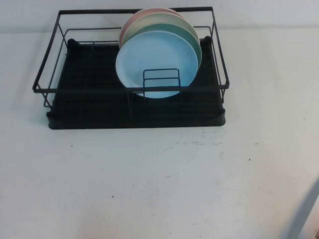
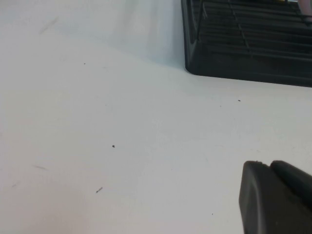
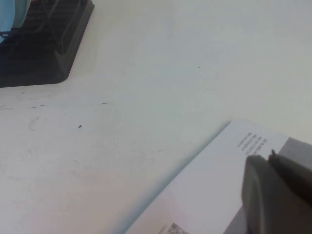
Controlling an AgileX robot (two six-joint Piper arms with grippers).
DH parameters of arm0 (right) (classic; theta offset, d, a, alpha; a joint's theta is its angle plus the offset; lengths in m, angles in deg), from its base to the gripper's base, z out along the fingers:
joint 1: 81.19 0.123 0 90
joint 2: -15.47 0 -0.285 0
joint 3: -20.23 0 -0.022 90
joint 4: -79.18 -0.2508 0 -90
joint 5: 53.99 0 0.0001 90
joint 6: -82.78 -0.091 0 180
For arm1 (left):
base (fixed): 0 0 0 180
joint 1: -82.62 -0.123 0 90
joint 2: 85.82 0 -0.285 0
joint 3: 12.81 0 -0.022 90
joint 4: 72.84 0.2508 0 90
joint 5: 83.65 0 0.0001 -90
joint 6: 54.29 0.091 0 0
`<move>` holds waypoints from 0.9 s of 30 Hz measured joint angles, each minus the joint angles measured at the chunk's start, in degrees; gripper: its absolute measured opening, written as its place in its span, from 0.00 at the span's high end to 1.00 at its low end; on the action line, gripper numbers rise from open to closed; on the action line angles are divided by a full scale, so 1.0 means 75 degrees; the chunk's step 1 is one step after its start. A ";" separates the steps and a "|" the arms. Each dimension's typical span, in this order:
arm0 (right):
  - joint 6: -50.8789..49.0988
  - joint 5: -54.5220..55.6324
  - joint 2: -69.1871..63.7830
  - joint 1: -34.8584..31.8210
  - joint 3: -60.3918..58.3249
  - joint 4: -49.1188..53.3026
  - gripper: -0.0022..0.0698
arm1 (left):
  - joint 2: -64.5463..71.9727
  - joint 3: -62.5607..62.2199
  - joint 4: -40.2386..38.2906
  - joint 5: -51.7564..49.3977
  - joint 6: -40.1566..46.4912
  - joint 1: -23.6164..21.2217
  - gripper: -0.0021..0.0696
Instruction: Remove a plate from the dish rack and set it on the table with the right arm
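Note:
The light blue plate (image 1: 157, 62) stands on edge at the front of a stack in the black wire dish rack (image 1: 89, 107), leaning against the small divider. A sliver of this plate (image 3: 12, 14) and a corner of the rack (image 3: 44, 53) show in the right wrist view. My right gripper (image 3: 267, 156) is shut and empty, low over the white table (image 1: 159, 189), well away from the rack. My left gripper (image 2: 265, 165) is also shut and empty, above bare tabletop near the rack's left front corner (image 2: 253, 48). Neither gripper shows in the high view.
A mint-green plate (image 1: 194, 37) and a pink plate (image 1: 130, 25) stand behind the blue one. The rack's left half holds nothing. A white printed sheet (image 3: 209, 185) lies under the right gripper. Open tabletop stretches in front of the rack.

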 joint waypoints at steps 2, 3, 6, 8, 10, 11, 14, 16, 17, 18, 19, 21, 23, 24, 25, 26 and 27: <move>0.0000 0.0000 0.0000 0.0000 0.0000 0.0000 1.00 | 0.0000 0.0000 0.0000 0.0000 0.0000 0.0000 0.98; 0.0000 0.0000 0.0000 0.0000 0.0000 0.0000 1.00 | 0.0000 0.0000 0.0000 0.0000 0.0000 0.0000 0.98; 0.0000 0.0000 0.0000 0.0000 0.0000 -0.0049 1.00 | 0.0000 0.0000 0.0000 0.0000 0.0000 0.0000 0.98; 0.0000 0.0000 0.0000 0.0000 0.0000 -0.0231 1.00 | 0.0000 0.0000 0.0000 0.0000 0.0000 0.0000 0.98; 0.0000 0.0000 0.0000 0.0000 0.0000 -0.0369 1.00 | 0.0000 0.0000 0.0000 0.0000 0.0000 0.0000 0.98; 0.0000 0.0000 0.0000 0.0000 0.0000 -0.0424 1.00 | 0.0000 0.0000 0.0000 0.0000 0.0000 0.0000 0.98; 0.0000 0.0000 0.0000 0.0000 0.0000 -0.0503 1.00 | 0.0000 0.0000 0.0000 0.0000 0.0000 0.0000 0.98; 0.0000 0.0049 0.0000 0.0000 0.0000 -0.0674 1.00 | 0.0000 0.0000 0.0000 0.0000 0.0000 0.0000 0.98; 0.0000 0.0135 0.0000 0.0000 0.0000 -0.0857 1.00 | 0.0000 0.0000 0.0000 0.0000 0.0000 0.0000 0.98; 0.0000 0.0253 0.0000 0.0000 0.0000 -0.1095 1.00 | 0.0000 0.0000 0.0000 0.0000 0.0000 0.0000 0.98; 0.0000 0.0405 0.0000 0.0000 0.0000 -0.1355 1.00 | 0.0000 0.0000 0.0000 0.0000 0.0000 0.0000 0.98; 0.0000 0.0798 0.0000 0.0000 0.0000 -0.1947 1.00 | 0.0000 0.0000 0.0000 0.0000 0.0000 0.0000 0.98; 0.0000 0.1123 0.0000 0.0000 0.0000 -0.2666 1.00 | 0.0000 0.0000 0.0000 0.0000 0.0000 0.0000 0.98; 0.0000 0.1282 0.0000 0.0000 0.0000 -0.3016 1.00 | 0.0000 0.0000 0.0000 0.0000 0.0000 0.0000 0.98; 0.0000 0.1397 0.0000 0.0000 0.0000 -0.3263 1.00 | 0.0000 0.0000 0.0000 0.0000 0.0000 0.0000 0.98; 0.0000 0.1462 0.0000 0.0000 0.0000 -0.3423 1.00 | 0.0000 0.0000 0.0000 0.0000 0.0000 0.0000 0.98; 0.0000 0.1502 0.0000 0.0000 0.0000 -0.3503 1.00 | 0.0000 0.0000 0.0000 0.0000 0.0000 0.0000 0.98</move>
